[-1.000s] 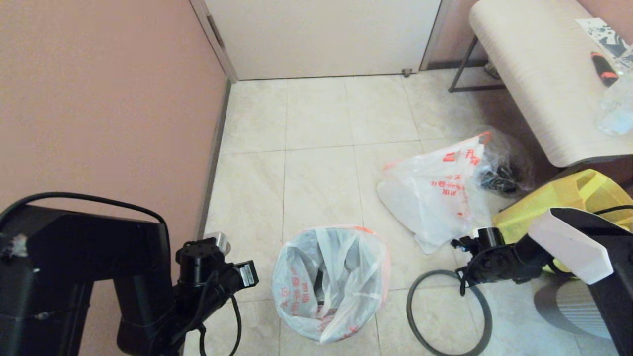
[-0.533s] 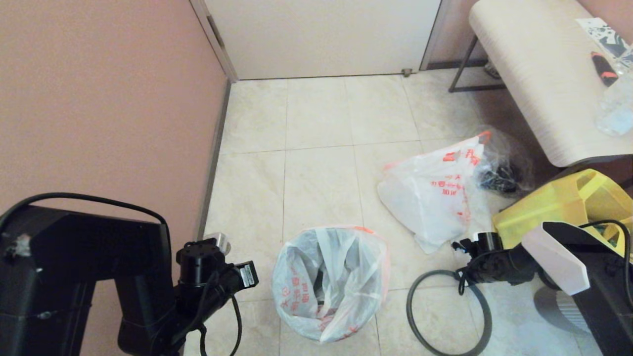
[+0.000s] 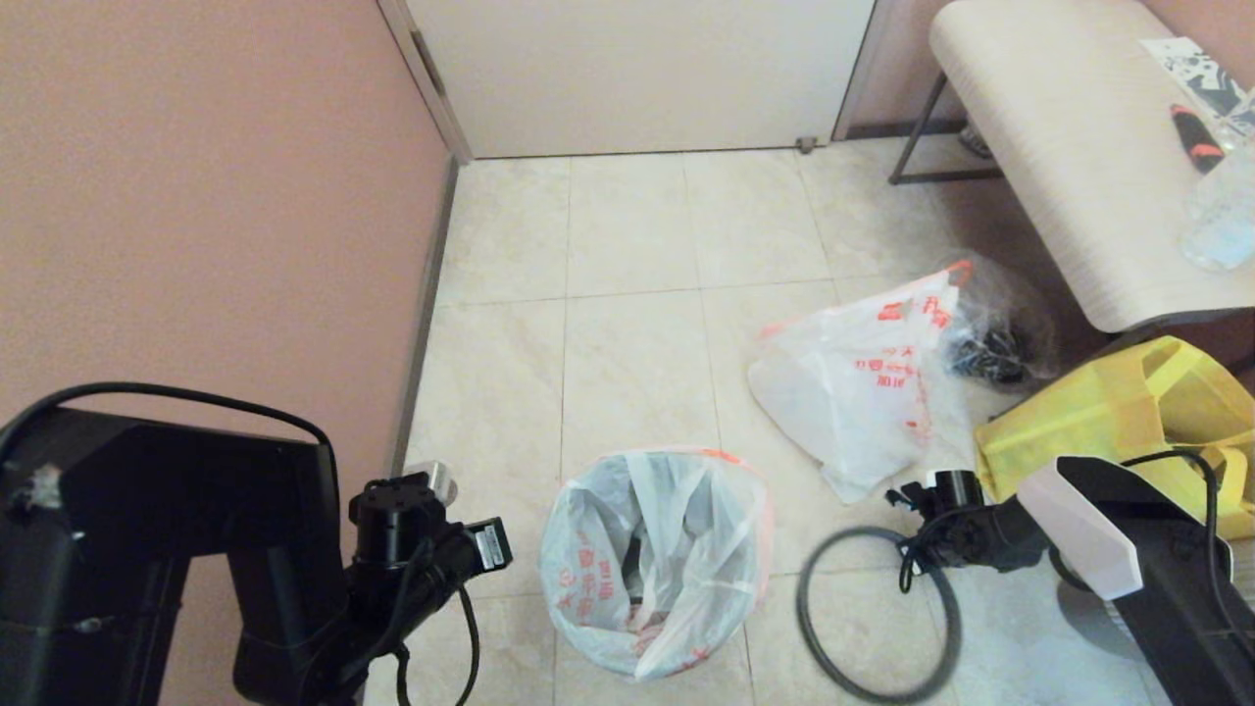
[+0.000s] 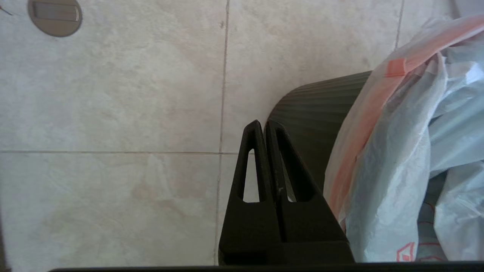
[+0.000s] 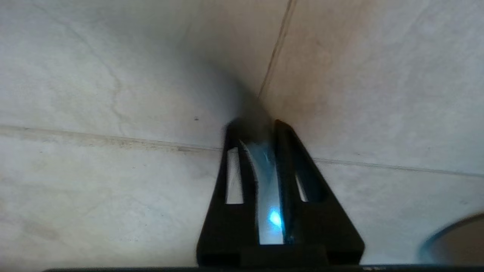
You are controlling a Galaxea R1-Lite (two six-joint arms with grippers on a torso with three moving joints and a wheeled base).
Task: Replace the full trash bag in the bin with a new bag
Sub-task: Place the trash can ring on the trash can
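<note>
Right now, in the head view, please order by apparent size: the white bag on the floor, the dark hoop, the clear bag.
Largest: white bag on the floor.
Then: dark hoop, though nearer the camera.
Smallest: clear bag, partly hidden behind the white bag.

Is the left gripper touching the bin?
Apart. The left wrist view shows the left gripper, jaws shut, hanging above floor beside the bin, with no contact between them.
</note>
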